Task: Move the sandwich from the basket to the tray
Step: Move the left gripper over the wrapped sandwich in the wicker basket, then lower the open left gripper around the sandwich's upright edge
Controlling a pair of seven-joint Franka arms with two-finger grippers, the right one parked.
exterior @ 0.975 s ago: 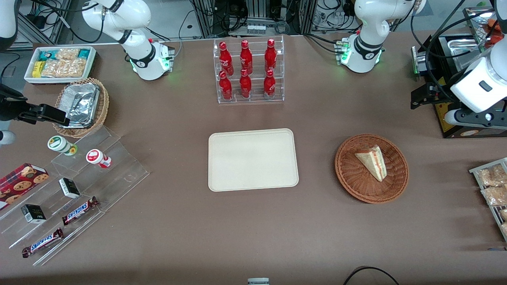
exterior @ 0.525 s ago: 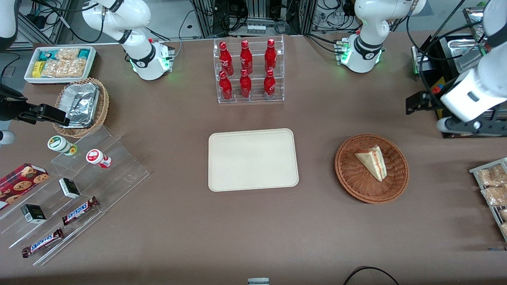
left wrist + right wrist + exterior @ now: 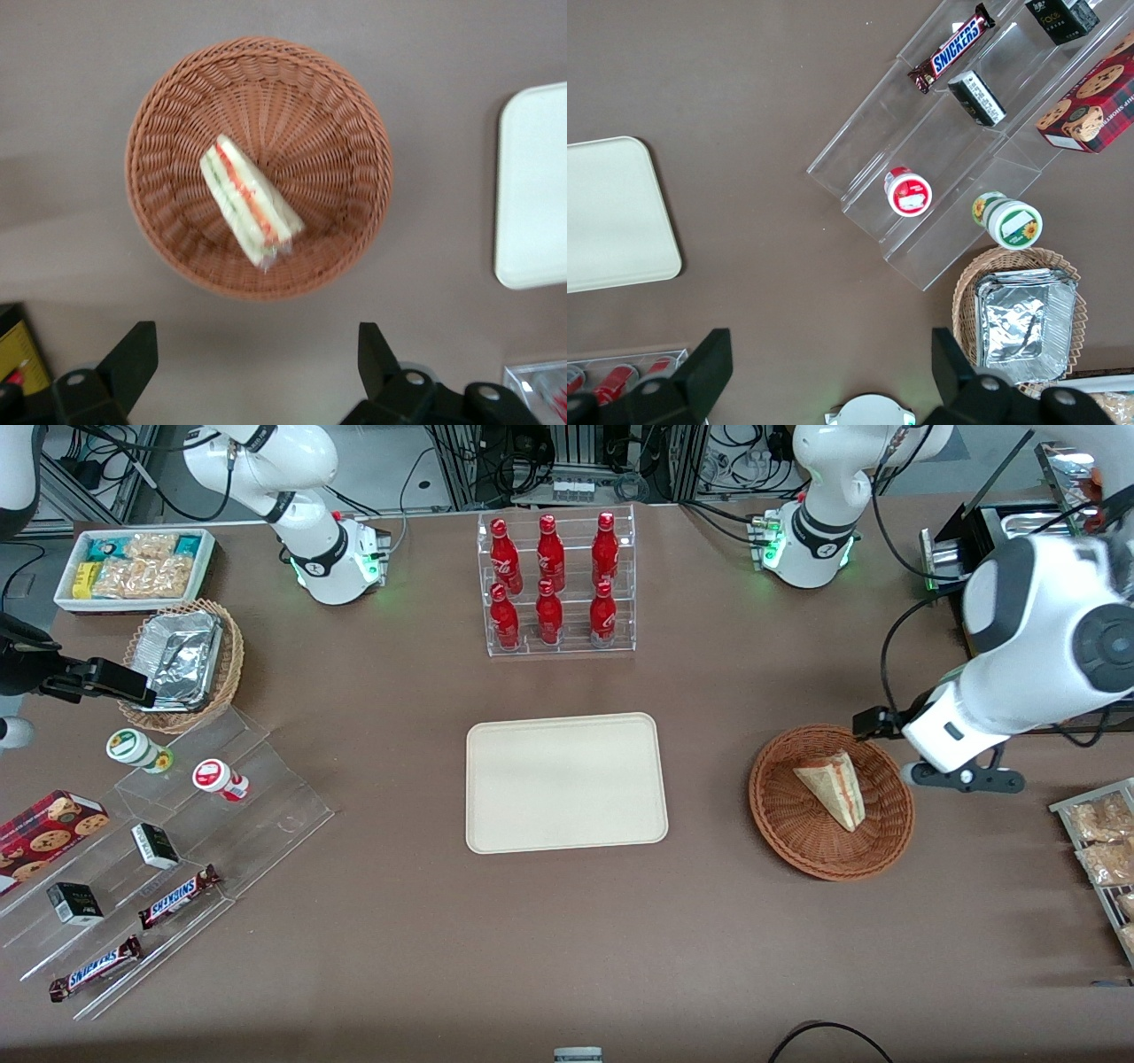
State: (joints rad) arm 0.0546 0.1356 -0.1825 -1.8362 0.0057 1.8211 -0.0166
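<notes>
Front view shows the working arm swung in from its own end of the table over the last second, so that its tool [image 3: 873, 723] now hangs at the rim of the basket [image 3: 788, 833], where a second ago it sat well off by the black equipment at the table's edge. Nothing else has shifted: the sandwich [image 3: 833, 786] lies where it was in the basket, and the tray [image 3: 567, 782] sits bare at mid-table, well apart from the basket. I judge this as the approach stage, with the pick itself not yet begun.

From the left wrist view, the tool [image 3: 257, 359] is spread wide with nothing between its fingers [image 3: 133, 354]. The sandwich [image 3: 248, 200] lies tilted across the floor of the basket [image 3: 159, 230], filling edge showing, clearly ahead of the fingertips and not yet between them. The tool looks to be above and short of it, so it likely needs to travel on over the wedge, and probably turn to match its slant, before descending.
</notes>
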